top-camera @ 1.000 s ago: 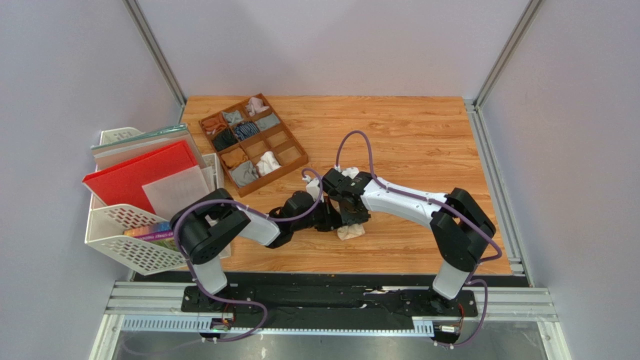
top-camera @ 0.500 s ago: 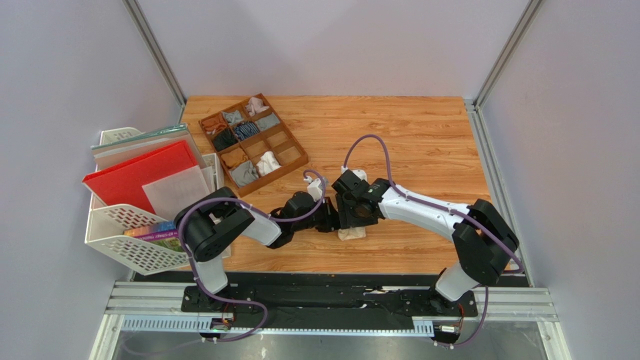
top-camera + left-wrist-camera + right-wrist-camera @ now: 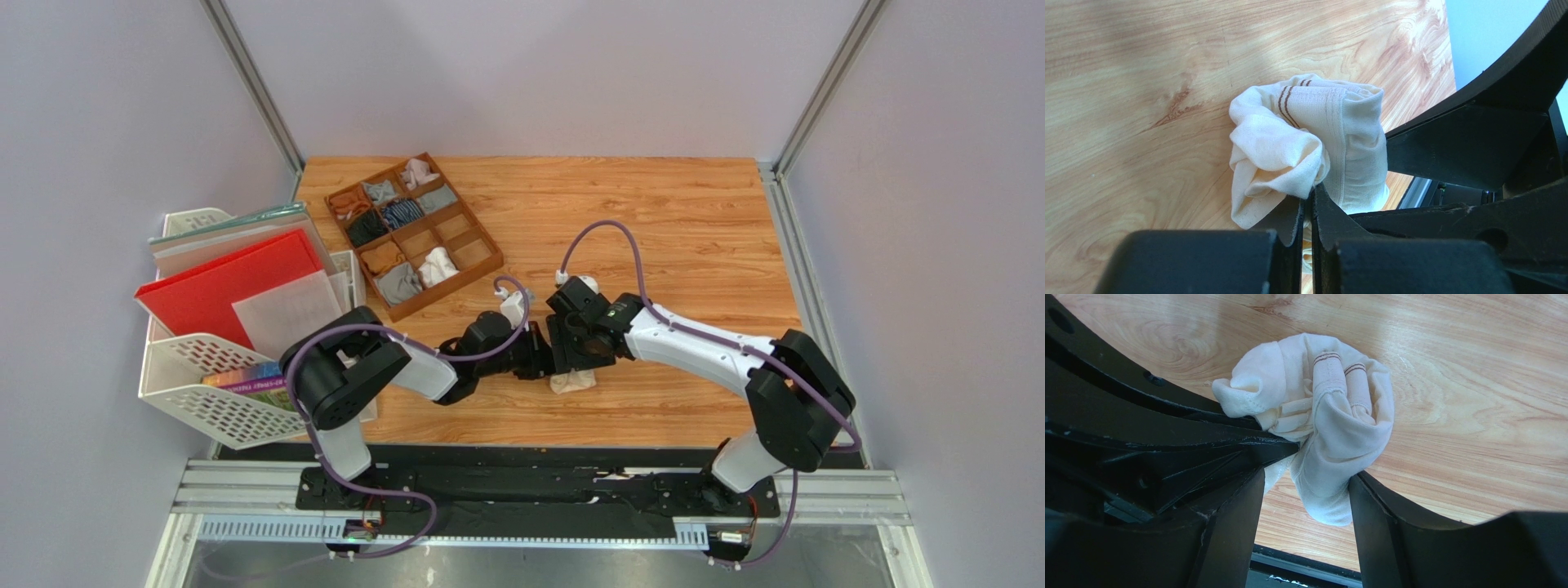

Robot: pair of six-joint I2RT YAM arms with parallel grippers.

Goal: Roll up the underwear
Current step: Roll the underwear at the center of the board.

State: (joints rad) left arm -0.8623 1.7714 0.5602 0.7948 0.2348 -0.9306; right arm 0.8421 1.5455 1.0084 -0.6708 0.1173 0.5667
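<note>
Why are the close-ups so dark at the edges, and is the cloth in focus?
Left wrist view: underwear sharp, well lit; left pincer a black mass near the lens. Right wrist view: likewise, right pincer dark. Top view: even light.

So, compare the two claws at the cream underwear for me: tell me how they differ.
The left claw is shut, pinching a fold of the cream underwear; the right claw is open, its fingers standing either side of the bundle. In the overhead view the left claw reaches in from the bundle's left, the right claw from its right. Both are black and meet at the same bundle on the wooden table.
</note>
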